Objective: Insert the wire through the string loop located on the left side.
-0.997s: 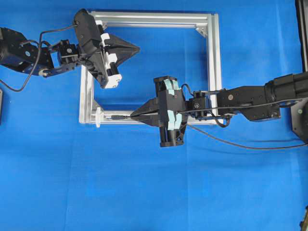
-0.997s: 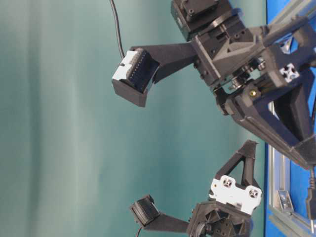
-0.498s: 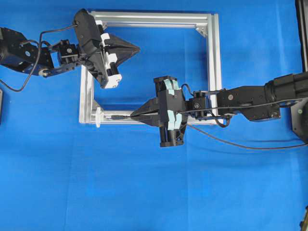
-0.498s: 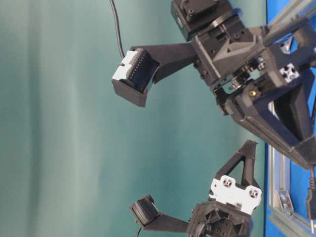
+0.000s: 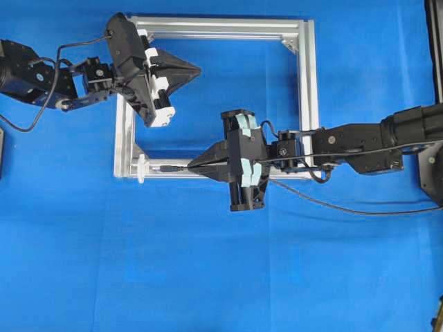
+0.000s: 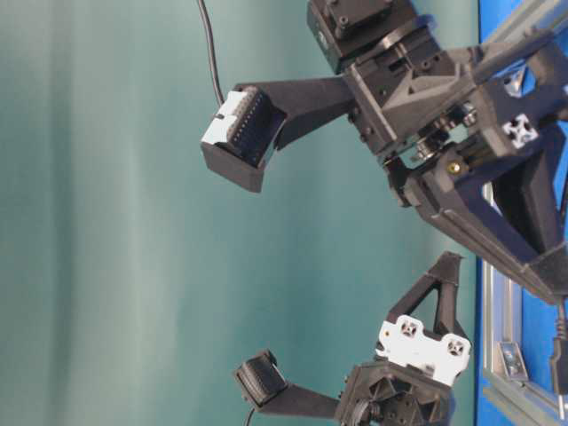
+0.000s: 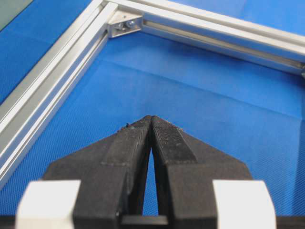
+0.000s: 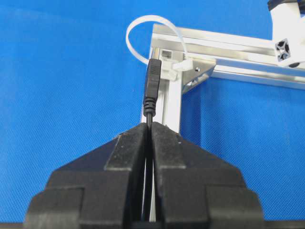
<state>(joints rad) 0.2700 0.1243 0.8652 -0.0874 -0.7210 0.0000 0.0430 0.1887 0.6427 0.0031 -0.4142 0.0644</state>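
- One wire (image 8: pixel 153 86), pinched between the closed fingers of the right gripper (image 5: pixel 194 167); its plug points at the loop, tip just short of it.
- One white string loop (image 8: pixel 151 36) at the frame (image 5: pixel 309 104) corner (lower left seen from overhead).
- Left gripper (image 7: pixel 151 119): fingers pressed together, holding nothing, above blue cloth (image 5: pixel 208 277) inside the frame.

A blue cloth (image 5: pixel 208 277) covers the whole work surface, faintly creased toward 6 o'clock in the overhead view. In the table-level view a plain teal backdrop (image 6: pixel 106 222) fills everything from centre out to 9 o'clock, evenly lit.
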